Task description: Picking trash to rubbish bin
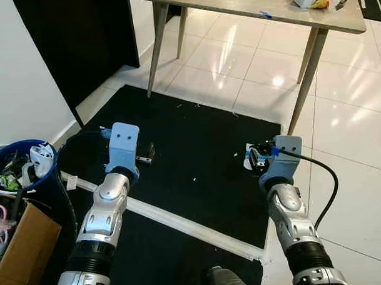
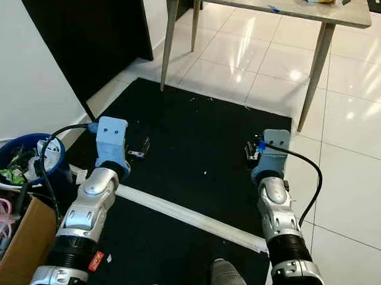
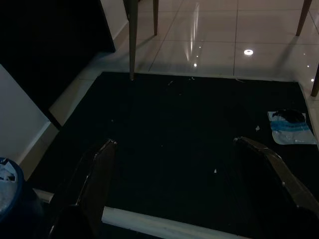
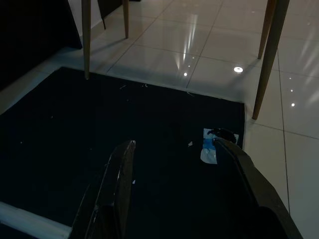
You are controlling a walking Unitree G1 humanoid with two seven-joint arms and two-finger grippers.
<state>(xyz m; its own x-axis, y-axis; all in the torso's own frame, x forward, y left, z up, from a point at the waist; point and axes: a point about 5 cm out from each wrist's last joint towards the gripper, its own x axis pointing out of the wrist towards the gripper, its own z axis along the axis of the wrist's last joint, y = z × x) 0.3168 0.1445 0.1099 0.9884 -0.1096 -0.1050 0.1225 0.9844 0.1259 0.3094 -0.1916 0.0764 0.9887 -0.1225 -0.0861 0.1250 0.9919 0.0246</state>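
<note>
Just beyond right tool (image 4: 174, 184), wrapper (image 4: 212, 147).

No legible text or labels anywhere.

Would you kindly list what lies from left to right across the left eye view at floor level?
Cardboard box → blue bin → left gripper → black mat → wrapper → right gripper → white tiles.
</note>
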